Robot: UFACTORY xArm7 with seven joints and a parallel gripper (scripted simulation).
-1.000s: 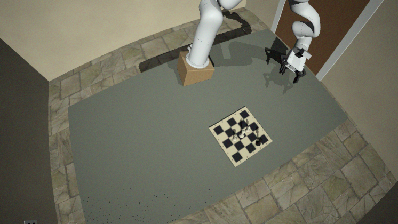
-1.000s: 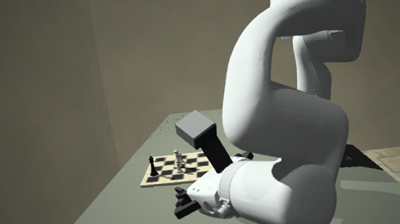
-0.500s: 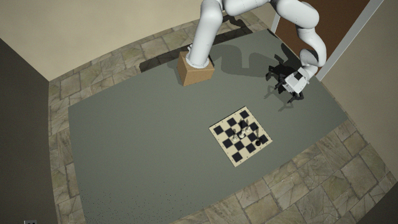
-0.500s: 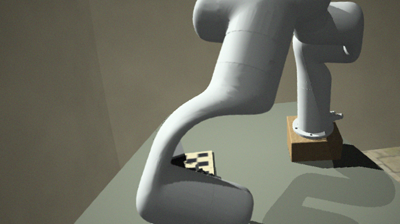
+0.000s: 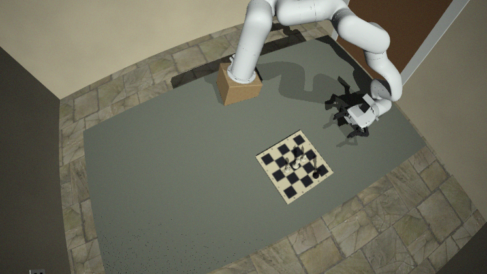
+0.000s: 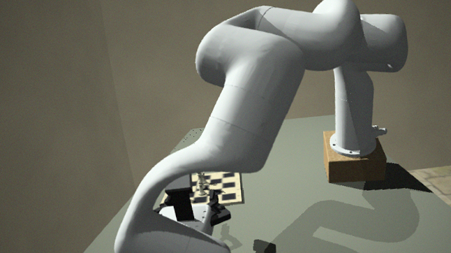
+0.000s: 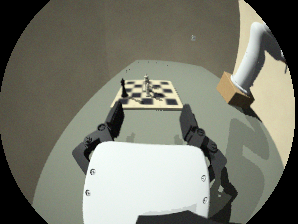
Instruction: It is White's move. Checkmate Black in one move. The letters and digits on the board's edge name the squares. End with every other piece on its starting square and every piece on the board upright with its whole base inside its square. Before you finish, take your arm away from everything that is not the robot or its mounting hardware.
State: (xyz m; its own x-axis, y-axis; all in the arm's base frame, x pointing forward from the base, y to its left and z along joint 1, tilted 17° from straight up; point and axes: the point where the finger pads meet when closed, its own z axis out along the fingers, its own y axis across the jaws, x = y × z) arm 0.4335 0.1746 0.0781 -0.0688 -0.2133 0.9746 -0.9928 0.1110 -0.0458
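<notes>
A small chessboard lies on the grey table. A few white pieces stand close together near its middle. One black piece stands alone by the board's edge. My gripper is open and empty. It hangs low over the table, off the board beyond its far right corner, with the fingers pointing toward the board. In the exterior view the arm hides much of the board.
The arm's base stands on a wooden block behind the board. A stone floor borders the table. A wall and a brown door panel are close behind the gripper.
</notes>
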